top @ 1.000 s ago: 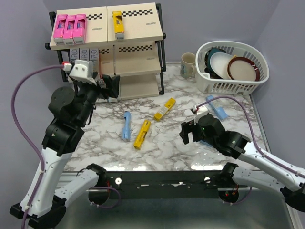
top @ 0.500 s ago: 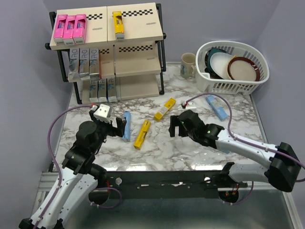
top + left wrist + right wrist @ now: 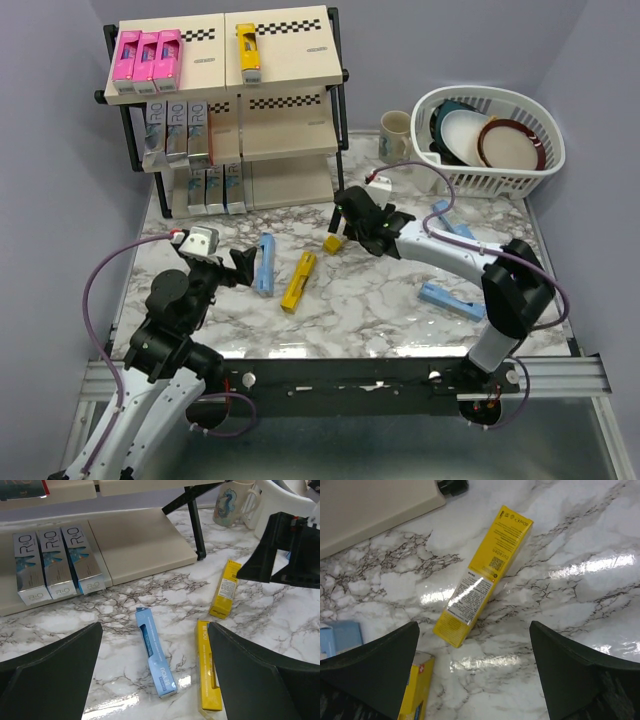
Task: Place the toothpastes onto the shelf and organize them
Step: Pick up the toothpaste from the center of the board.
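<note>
Glossy marble table (image 3: 370, 300), glossy cartons (image 3: 482, 577)

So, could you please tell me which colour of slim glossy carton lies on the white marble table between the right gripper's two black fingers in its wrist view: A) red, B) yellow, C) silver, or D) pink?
B: the right wrist view shows a slim glossy yellow carton lying flat on the white marble table, framed by the open right gripper.
</note>
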`<state>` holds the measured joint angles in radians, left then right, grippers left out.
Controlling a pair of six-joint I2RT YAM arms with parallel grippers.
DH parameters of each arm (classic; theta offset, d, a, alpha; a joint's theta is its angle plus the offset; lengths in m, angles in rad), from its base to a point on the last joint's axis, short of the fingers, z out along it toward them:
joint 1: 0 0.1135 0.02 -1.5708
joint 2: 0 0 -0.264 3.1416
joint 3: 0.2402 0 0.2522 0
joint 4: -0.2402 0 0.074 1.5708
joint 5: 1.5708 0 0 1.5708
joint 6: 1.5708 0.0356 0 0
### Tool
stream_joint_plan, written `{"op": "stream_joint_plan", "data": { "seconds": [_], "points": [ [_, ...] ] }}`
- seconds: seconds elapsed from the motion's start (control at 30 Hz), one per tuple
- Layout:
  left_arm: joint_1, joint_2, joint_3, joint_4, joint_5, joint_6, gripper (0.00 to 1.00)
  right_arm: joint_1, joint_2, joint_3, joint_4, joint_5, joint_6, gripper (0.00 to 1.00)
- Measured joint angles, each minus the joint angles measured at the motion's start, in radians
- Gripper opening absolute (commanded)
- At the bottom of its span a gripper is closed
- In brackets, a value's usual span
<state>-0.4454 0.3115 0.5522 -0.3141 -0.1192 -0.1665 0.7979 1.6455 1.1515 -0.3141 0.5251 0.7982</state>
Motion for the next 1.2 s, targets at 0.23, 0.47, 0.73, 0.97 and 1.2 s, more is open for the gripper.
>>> {"op": "stream_joint_plan", "data": {
  "seconds": [0.23, 0.47, 0.73, 0.97, 1.2],
  "points": [
    [0.000, -0.004, -0.007, -0.001, -0.009, -0.003, 0.99, -0.014, 0.211, 0.215, -0.094, 0.046, 0.093, 0.95],
    [0.000, -0.004, -0.010, 0.000, -0.009, -0.004, 0.99, -0.017, 0.305, 0.256, -0.162, 0.023, 0.181, 0.88],
    [0.000, -0.004, -0.010, -0.001, -0.009, -0.007, 0.99, 0.022, 0.409, 0.335, -0.238, 0.008, 0.236, 0.82],
    [0.000, -0.004, -0.010, 0.000, -0.009, -0.007, 0.99, 0.045, 0.438, 0.349, -0.270, 0.011, 0.260, 0.72],
    [0.000, -0.004, -0.010, 0.000, -0.009, -0.008, 0.99, 0.082, 0.433, 0.323, -0.270, 0.041, 0.248, 0.57]
  ]
}}
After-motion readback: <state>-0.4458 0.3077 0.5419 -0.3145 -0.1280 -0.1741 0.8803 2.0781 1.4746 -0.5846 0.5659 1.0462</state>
